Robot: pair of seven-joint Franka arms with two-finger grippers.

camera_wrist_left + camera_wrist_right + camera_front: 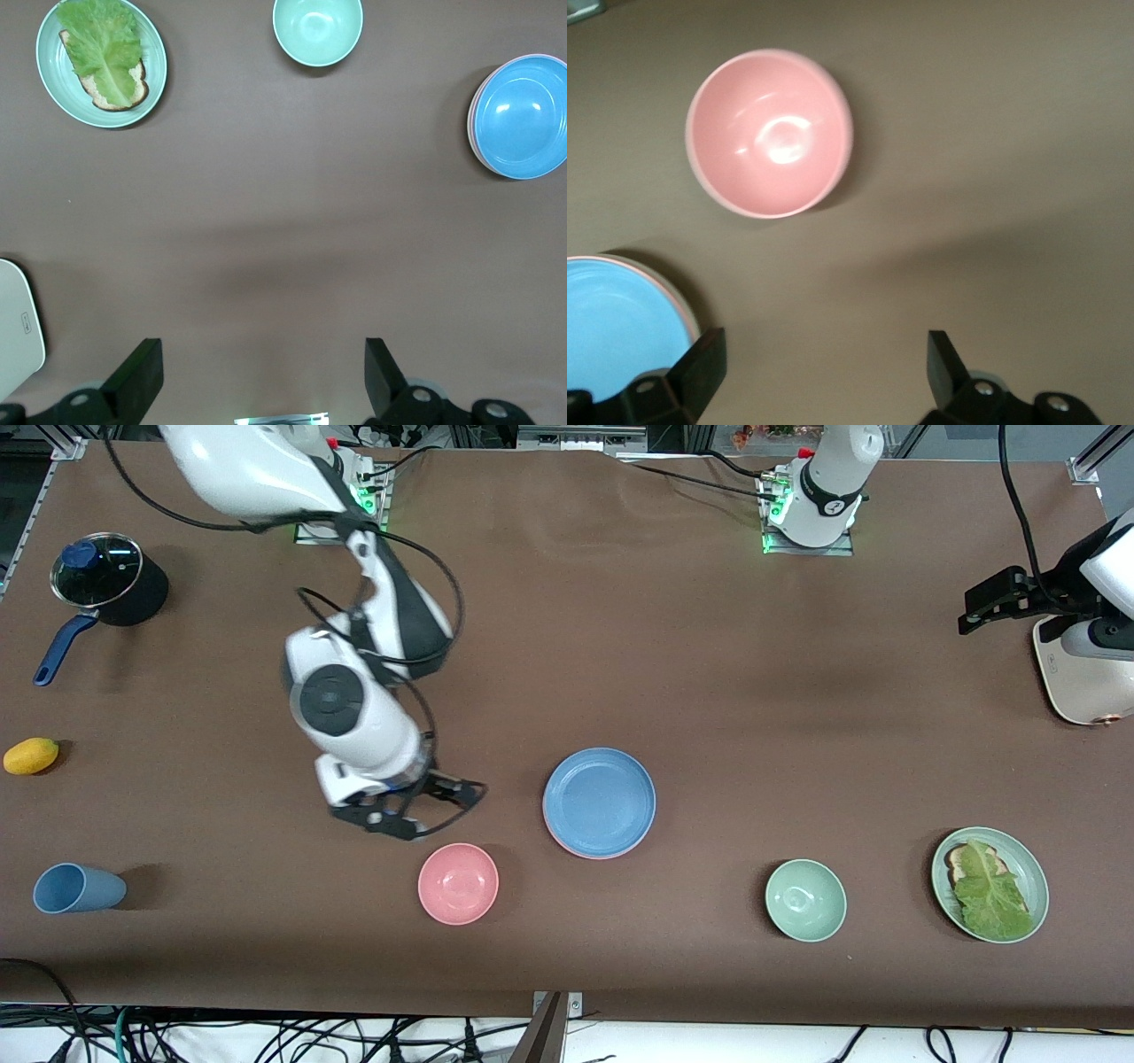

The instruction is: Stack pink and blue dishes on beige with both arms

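The sky blue plate (599, 801) lies at the middle of the table on the salmon pink plate (580, 852), of which only a thin rim shows. In the right wrist view a narrow pale edge of the beige plate (694, 312) peeks out under the blue plate (616, 328); the rest of it is hidden. My right gripper (437, 810) hangs open and empty over bare table beside the stack, toward the right arm's end. My left gripper (967, 609) waits high at the left arm's end, open and empty (263, 354). The stack (524, 115) shows in its view.
A pink bowl (458, 883) sits near my right gripper. A green bowl (805, 900) and a green plate with lettuce on bread (990, 883) lie toward the left arm's end, beside a cream appliance (1076, 682). A lidded pot (102, 576), a yellow fruit (31, 755) and a blue cup (75, 888) are at the right arm's end.
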